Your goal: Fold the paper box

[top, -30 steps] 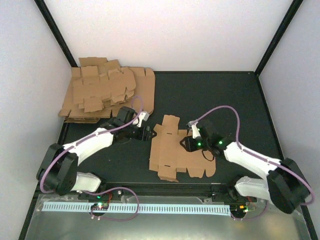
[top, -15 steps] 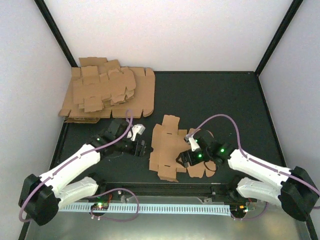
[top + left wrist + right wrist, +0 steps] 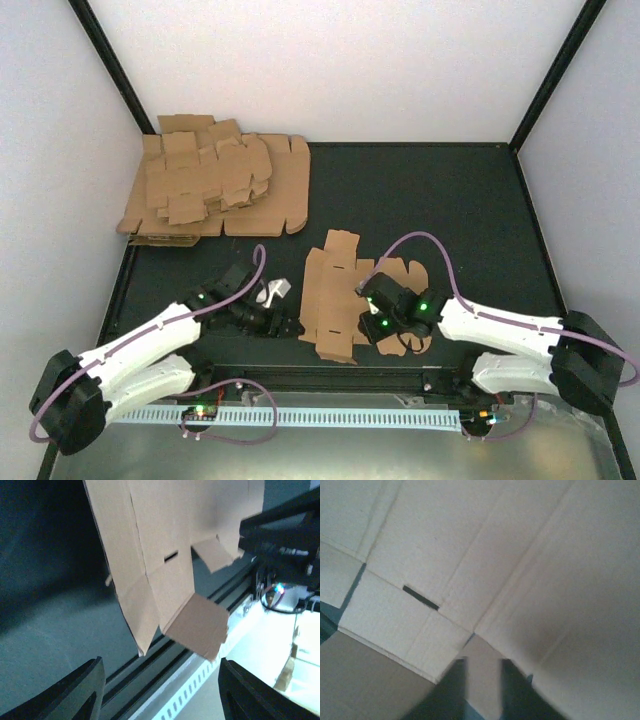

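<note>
The paper box (image 3: 335,290) is a flat brown die-cut sheet lying mid-table near the front. In the left wrist view one flap (image 3: 196,626) at its near corner is tilted up. My left gripper (image 3: 288,326) sits just off the sheet's lower left edge. It is open wide (image 3: 161,666), with nothing between its fingers (image 3: 75,692). My right gripper (image 3: 364,312) is low over the middle of the sheet. Its dark, blurred fingers (image 3: 451,690) stand a narrow gap apart (image 3: 482,662), and a cardboard tab (image 3: 481,680) shows face-on through the gap.
A thick pile of brown cardboard sheets (image 3: 215,185) lies at the back left. A black rail (image 3: 300,378) and a white perforated strip (image 3: 300,415) run along the front edge, close under the sheet's raised corner. White walls enclose the table.
The left arm has swung toward the front, bringing its gripper to the sheet's lower left edge. The right gripper has slid forward over the sheet, and its fingers have come closer together.
</note>
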Robot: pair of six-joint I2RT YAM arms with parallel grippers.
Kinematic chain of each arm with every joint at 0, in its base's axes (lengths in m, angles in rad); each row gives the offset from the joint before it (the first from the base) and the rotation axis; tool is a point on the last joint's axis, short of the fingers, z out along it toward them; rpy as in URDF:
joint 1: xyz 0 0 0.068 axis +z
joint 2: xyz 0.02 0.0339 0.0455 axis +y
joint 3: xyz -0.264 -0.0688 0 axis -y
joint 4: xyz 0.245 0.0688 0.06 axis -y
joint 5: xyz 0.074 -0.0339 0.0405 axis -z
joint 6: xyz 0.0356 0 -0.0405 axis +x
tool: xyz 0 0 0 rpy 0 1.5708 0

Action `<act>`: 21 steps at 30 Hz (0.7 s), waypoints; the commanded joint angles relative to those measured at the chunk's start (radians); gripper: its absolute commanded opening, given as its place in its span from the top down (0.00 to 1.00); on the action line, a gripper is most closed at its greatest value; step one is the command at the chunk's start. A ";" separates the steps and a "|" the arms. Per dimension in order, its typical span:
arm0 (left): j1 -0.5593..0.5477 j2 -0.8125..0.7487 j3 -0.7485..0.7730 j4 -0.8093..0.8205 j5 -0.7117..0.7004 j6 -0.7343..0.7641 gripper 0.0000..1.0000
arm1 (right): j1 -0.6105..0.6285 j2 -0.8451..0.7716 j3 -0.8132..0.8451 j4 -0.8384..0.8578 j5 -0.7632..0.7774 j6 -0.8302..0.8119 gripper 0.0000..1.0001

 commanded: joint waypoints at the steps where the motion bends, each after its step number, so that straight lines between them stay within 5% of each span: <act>1: -0.067 -0.021 -0.052 0.080 0.070 -0.140 0.40 | -0.003 0.046 0.039 0.111 0.054 0.029 0.96; 8: -0.119 -0.052 -0.088 0.089 0.062 -0.202 0.52 | -0.065 0.111 0.039 0.340 -0.089 -0.029 0.98; 21: -0.129 0.011 -0.213 0.407 0.106 -0.332 0.63 | -0.140 0.388 0.046 0.790 -0.424 0.009 0.98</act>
